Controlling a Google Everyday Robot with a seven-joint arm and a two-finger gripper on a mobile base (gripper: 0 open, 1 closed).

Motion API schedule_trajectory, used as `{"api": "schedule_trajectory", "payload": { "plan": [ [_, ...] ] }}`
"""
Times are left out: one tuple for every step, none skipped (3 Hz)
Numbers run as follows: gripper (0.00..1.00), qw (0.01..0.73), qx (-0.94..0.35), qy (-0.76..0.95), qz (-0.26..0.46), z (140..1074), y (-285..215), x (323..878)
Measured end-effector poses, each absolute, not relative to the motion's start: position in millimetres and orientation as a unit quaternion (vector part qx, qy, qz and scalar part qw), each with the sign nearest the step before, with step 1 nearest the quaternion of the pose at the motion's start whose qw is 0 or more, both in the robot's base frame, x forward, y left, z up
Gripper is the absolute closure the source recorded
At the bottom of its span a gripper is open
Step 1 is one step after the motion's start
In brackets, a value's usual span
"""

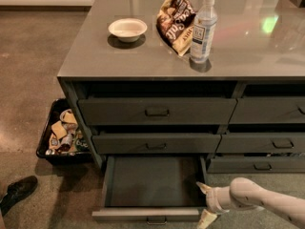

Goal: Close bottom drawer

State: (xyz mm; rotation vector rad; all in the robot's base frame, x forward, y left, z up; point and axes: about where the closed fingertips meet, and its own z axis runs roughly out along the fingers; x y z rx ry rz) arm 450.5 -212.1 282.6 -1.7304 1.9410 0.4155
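The bottom drawer [155, 181] of the left stack is pulled out, showing its flat grey inside. Its slim front panel [147, 215] with a small dark pull handle [156, 221] is at the bottom of the camera view. My gripper [205, 203] is at the drawer's front right corner, at the end of the white arm [259, 202] coming in from the lower right. Its two pale fingers are spread apart, one fingertip [203, 188] by the drawer's right side wall and the other below by the front panel's right end. It holds nothing.
Two taller closed drawers [156, 111] sit above. The neighbouring stack [267, 142] is on the right. On the counter stand a white bowl [127, 29], a snack bag [174, 20] and a water bottle [202, 29]. A black bin of packets [61, 132] and a black shoe [18, 192] are on the floor to the left.
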Motion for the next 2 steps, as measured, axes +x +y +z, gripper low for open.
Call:
{"api": "schedule_trajectory", "payload": {
  "plan": [
    [0.0,0.25,-0.644,0.699,0.181,240,-202,461],
    [0.0,0.244,-0.648,0.684,0.23,199,-199,462]
  ]
}}
